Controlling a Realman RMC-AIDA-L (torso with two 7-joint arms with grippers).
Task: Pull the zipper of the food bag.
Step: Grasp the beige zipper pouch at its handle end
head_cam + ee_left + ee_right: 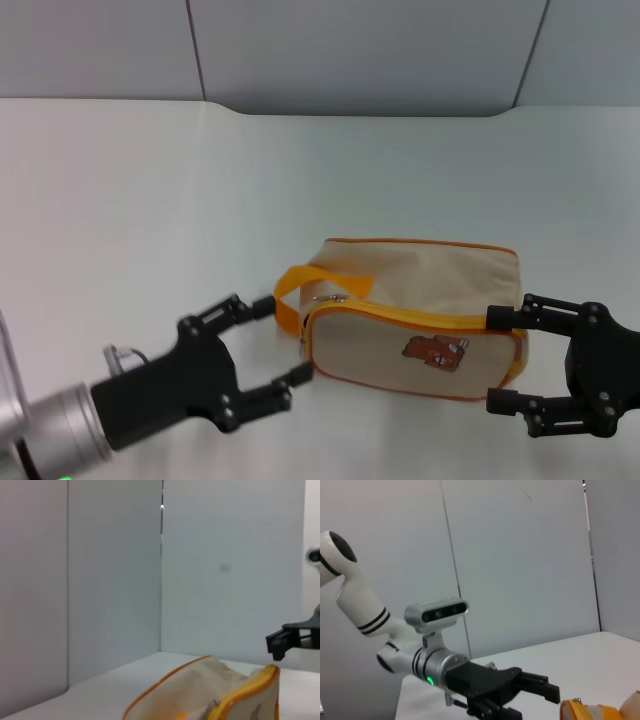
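The food bag (pixel 415 315) lies on the white table (pixel 150 200) right in front of me, with its little bear print facing me and its orange loop handle (pixel 292 295) at the end by my left arm. My left gripper (pixel 283 340) is down low at that end, with its fingers spread wide and nothing in them. One finger tip is just beside the handle and the other is near the bottom corner of the bag. My right gripper (pixel 495 360) is at the other end of the bag, and it is spread wide too, with one finger by the top edge and one by the bottom edge. I think it is not squeezing the bag yet, but it is hard to be sure from here. The zipper (pixel 400 315) runs along the orange line on top, and its tiny silver pull tab (pixel 327 298) sits near the handle end. So I am at the getting-ready step, and nothing is pulled yet. Next, I think my right gripper should hold the bag so it cannot slide. Then my left gripper needs to pinch that small tab and pull it along the orange line. The tab is very small, so I must aim with care.
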